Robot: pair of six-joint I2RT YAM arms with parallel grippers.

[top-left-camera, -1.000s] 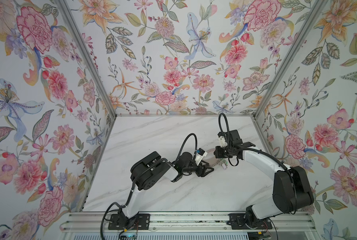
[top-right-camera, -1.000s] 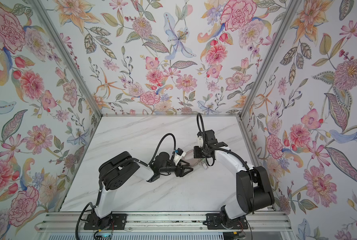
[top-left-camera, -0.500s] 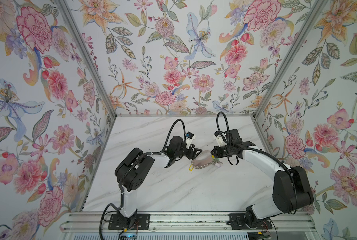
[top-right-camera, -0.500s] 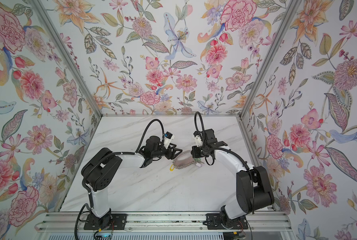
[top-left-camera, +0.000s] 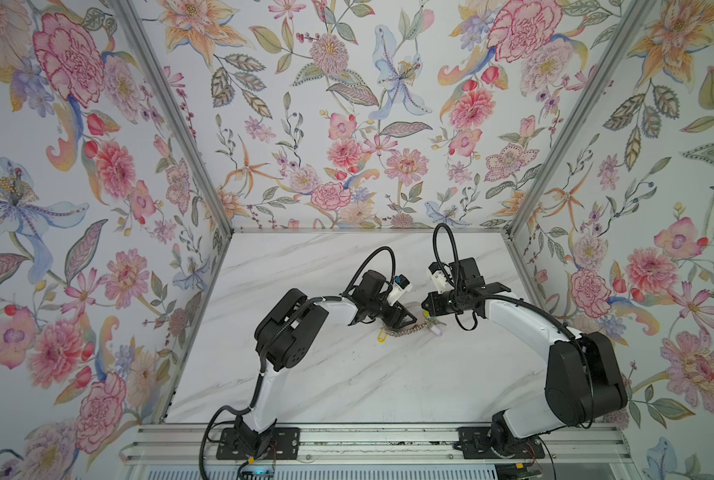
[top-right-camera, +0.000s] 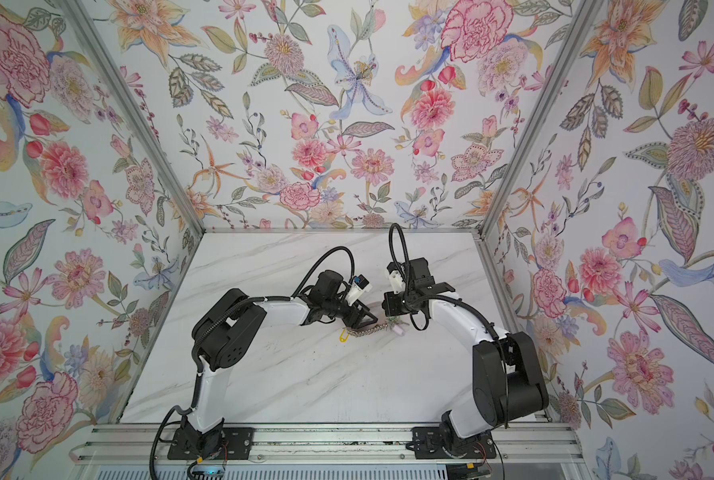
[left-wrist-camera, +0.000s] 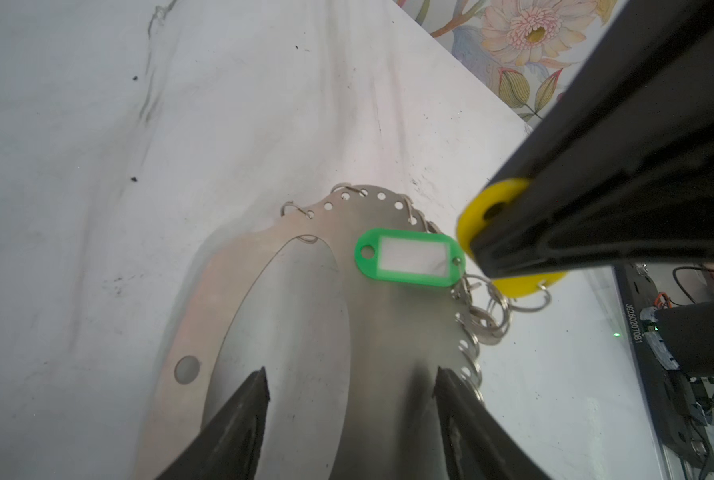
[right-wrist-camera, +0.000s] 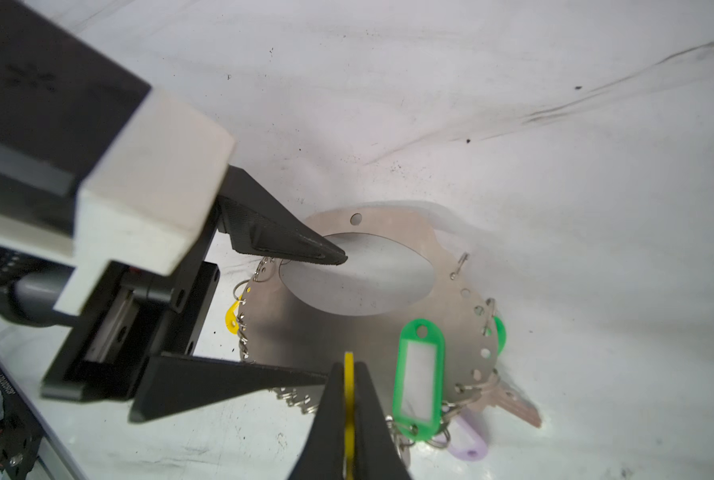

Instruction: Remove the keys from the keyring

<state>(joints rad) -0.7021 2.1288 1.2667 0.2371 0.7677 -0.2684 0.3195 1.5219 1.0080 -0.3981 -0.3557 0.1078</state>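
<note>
**Plate unpinned while the right arm holds a tag**

**Top views.** In both top views the keyring (top-left-camera: 409, 330) lies flat on the table (top-left-camera: 347, 374), just past its centre. The left gripper (top-left-camera: 404, 321) sits at its 11 o'clock and the right gripper (top-left-camera: 427, 316) at its 1 o'clock, almost nose to nose. A second yellow tag (top-right-camera: 344, 336) pokes out at 8 o'clock and a purple tag (top-right-camera: 401, 331) at 3 o'clock. You cannot read either set of jaws from up here.

**Left wrist.** Your left fingers (left-wrist-camera: 243, 415) stand wide apart over the plate and grip nothing. This view shows the green tag (left-wrist-camera: 409, 257) lying on the plate, just beside the yellow tag (left-wrist-camera: 482, 208) that the right arm has pinched. If you pull that tag now, the whole keyring will likely slide along with it, because nothing pins it down.

**Right wrist.** Only here do you see the pinch edge-on, with the right fingers (right-wrist-camera: 371, 415) closed tight on the thin yellow plastic. It could twist or slip out under load. This view alone also shows a bare key (right-wrist-camera: 517, 405) and another green tag (right-wrist-camera: 498, 332) peeking from under the plate's edge. The wire rings (right-wrist-camera: 463, 390) bunch beside the held tag, so one may snag and drag its neighbours up. One left finger also lies very near your right fingertips, so closing the left gripper carelessly risks a knock.
</note>
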